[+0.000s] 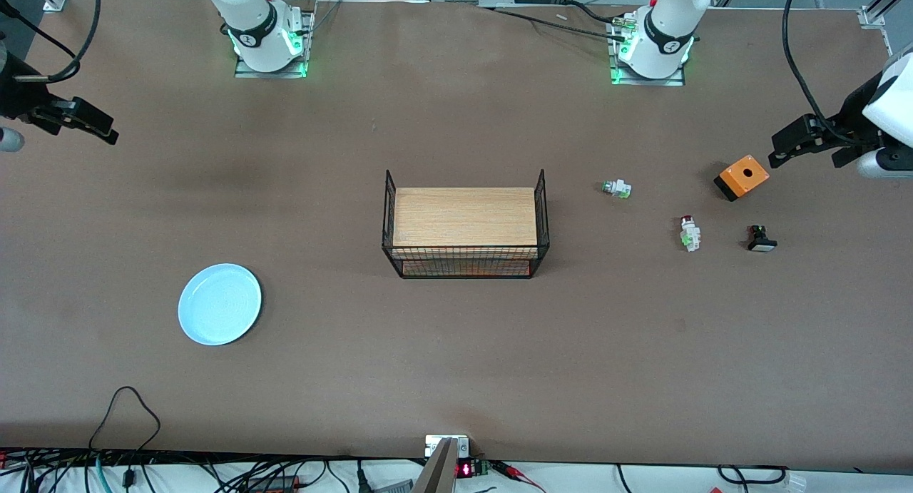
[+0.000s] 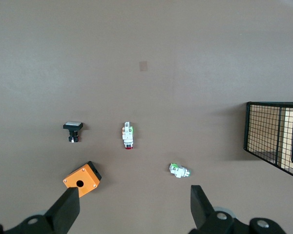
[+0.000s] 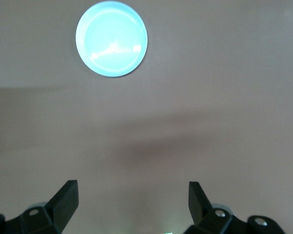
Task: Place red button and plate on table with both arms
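Note:
The red button (image 1: 689, 232), white-bodied with a dark red cap and green bits, lies on the brown table (image 1: 456, 350) toward the left arm's end; it also shows in the left wrist view (image 2: 128, 135). The light-blue plate (image 1: 220, 304) lies flat on the table toward the right arm's end, also in the right wrist view (image 3: 111, 38). My left gripper (image 1: 802, 143) is open and empty, up beside the orange box. My right gripper (image 1: 82, 122) is open and empty, up over bare table at the right arm's end, well away from the plate.
A wire-sided basket with a wooden floor (image 1: 465, 223) stands mid-table. An orange box (image 1: 742, 177), a black button with a white cap (image 1: 761, 239) and a white-and-green part without a red cap (image 1: 616, 188) lie near the red button.

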You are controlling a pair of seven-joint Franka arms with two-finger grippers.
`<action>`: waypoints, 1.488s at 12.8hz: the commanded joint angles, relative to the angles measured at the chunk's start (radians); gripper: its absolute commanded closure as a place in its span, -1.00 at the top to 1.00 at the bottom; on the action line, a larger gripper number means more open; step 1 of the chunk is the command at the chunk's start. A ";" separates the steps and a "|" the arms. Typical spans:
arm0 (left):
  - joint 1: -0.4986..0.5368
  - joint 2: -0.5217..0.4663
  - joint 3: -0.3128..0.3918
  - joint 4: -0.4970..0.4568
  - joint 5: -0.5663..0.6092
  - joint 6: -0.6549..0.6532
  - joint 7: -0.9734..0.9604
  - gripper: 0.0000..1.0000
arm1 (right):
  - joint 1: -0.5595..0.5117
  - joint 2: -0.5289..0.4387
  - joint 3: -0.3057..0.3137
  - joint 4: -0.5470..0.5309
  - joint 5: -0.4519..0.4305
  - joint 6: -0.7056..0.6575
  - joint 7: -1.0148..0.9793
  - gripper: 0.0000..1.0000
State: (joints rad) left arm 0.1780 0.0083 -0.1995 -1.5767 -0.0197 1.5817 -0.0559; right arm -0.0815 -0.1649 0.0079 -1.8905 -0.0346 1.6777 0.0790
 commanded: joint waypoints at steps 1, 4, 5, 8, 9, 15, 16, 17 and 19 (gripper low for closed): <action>0.005 -0.005 0.000 0.017 -0.014 -0.020 0.007 1.00 | -0.021 -0.051 0.037 -0.021 0.012 0.020 0.016 1.00; 0.005 -0.005 0.000 0.015 -0.012 -0.020 0.007 1.00 | -0.033 0.039 0.035 0.135 0.015 -0.128 -0.001 1.00; 0.005 -0.005 0.000 0.015 -0.012 -0.020 0.007 1.00 | -0.040 0.095 0.024 0.216 0.021 -0.226 -0.001 1.00; 0.005 -0.005 0.000 0.015 -0.011 -0.022 0.007 1.00 | -0.070 0.122 0.027 0.245 0.050 -0.311 0.009 1.00; 0.005 -0.005 0.000 0.015 -0.011 -0.022 0.007 1.00 | -0.070 0.111 0.027 0.217 0.050 -0.297 0.002 1.00; 0.005 -0.005 0.000 0.017 -0.011 -0.019 0.007 1.00 | -0.052 0.009 0.029 0.085 0.048 -0.136 -0.105 1.00; 0.005 -0.005 0.000 0.017 -0.011 -0.019 0.007 1.00 | -0.050 -0.017 0.033 0.059 0.047 -0.131 -0.107 1.00; 0.005 -0.005 0.000 0.017 -0.012 -0.017 0.007 1.00 | -0.041 -0.050 0.037 0.024 0.047 -0.128 -0.105 1.00; 0.005 -0.005 0.000 0.017 -0.012 -0.017 0.007 1.00 | -0.032 -0.053 0.037 0.020 0.045 -0.115 -0.107 1.00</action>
State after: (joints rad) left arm 0.1782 0.0083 -0.1994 -1.5744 -0.0197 1.5813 -0.0559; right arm -0.1211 -0.1777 0.0429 -1.8240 0.0001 1.5322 -0.0135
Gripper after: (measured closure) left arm 0.000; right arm 0.000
